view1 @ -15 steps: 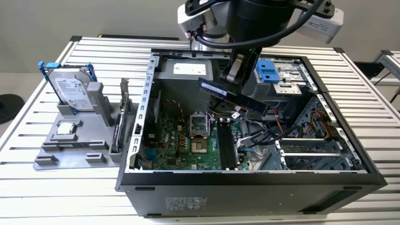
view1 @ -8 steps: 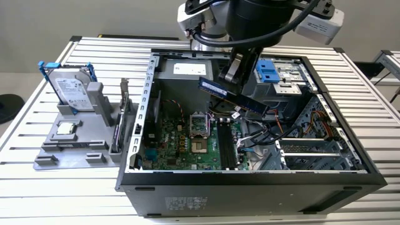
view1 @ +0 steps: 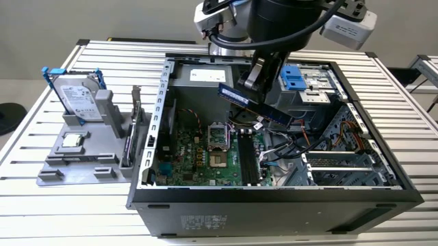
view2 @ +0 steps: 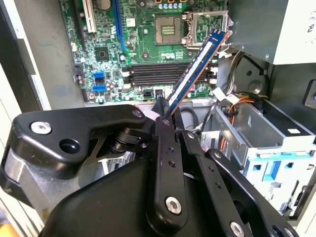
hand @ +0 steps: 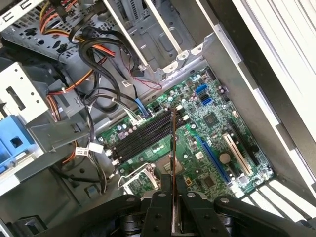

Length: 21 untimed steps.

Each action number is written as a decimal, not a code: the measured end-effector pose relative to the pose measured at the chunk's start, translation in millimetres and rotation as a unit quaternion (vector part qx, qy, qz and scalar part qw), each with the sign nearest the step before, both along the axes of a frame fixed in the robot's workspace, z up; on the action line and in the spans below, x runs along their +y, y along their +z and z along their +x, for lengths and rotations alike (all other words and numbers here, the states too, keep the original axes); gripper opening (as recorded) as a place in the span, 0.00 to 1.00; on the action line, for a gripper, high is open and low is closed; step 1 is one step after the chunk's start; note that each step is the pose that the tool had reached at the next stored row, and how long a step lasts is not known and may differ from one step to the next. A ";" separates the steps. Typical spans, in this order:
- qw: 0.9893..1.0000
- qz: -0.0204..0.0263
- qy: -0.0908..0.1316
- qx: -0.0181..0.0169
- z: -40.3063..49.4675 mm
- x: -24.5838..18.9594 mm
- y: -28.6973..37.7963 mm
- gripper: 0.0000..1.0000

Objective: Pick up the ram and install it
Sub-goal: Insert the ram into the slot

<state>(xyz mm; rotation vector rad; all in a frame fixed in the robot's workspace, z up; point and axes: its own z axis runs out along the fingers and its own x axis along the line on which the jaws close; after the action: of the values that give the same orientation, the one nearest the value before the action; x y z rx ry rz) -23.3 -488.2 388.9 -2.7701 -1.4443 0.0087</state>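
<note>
Slats of pale ribbed metal make up the tabletop (view1: 41, 205). At the exterior view's left a moulded grey holder (view1: 75, 164) sits on it. A silver boxy hard drive (view1: 77, 101) stands upright in the holder inside a blue frame. A small square chip (view1: 74, 141) lies flat in front of the drive. At the holder's right end, a thin card (view1: 135, 128) with a metal bracket stands on edge.

Next comes the open black case (view1: 274, 210), a sheet-steel box lying on its side. On its floor is the green motherboard (view1: 198, 159), densely studded with small parts. It carries a square metal-framed socket (view1: 217, 136) and, beside that, four long black slots (view1: 247, 161) running parallel.

My tool (view1: 255, 89) hangs over the middle of the case with its black jointed fingers (view2: 163, 121) pressed together, pinching the ram (view1: 257, 105). The ram is a long, flat, dark blue stick with black chips and a pale label. It is held tilted in the air above the motherboard, apart from the slots. In the second wrist view the ram (view2: 197, 66) juts out from the tool (view2: 165, 111) as a narrow blue strip with a gold-toned edge. In the first wrist view the ram (hand: 173, 148) is seen edge-on, a thin line rising from the tool (hand: 174, 197) across the slots (hand: 143, 136).

Toward the exterior view's right are a blue plastic drive bracket (view1: 293, 77), perforated grey steel bays and loose orange and black cables (view1: 342, 128).
</note>
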 end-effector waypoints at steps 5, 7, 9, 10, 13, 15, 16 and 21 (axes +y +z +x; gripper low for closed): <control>1.000 0.000 -0.013 0.000 0.0 0.0 0.0 0.00; 1.000 0.000 -0.018 0.000 0.0 0.0 0.0 0.00; 1.000 0.000 -0.023 0.000 0.0 0.0 0.0 0.00; 1.000 0.000 -0.025 0.000 0.0 0.0 0.0 0.00; 0.999 0.000 -0.033 0.000 0.1 0.0 0.0 0.00; 0.999 0.000 -0.037 0.000 0.1 0.0 0.0 0.00; 0.999 0.000 -0.040 0.000 0.1 0.0 0.0 0.00; 0.999 0.000 -0.050 0.000 0.0 0.0 0.0 0.00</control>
<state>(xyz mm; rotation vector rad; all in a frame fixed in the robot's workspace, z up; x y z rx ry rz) -23.3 -488.2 388.8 -2.8390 -1.3031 0.0073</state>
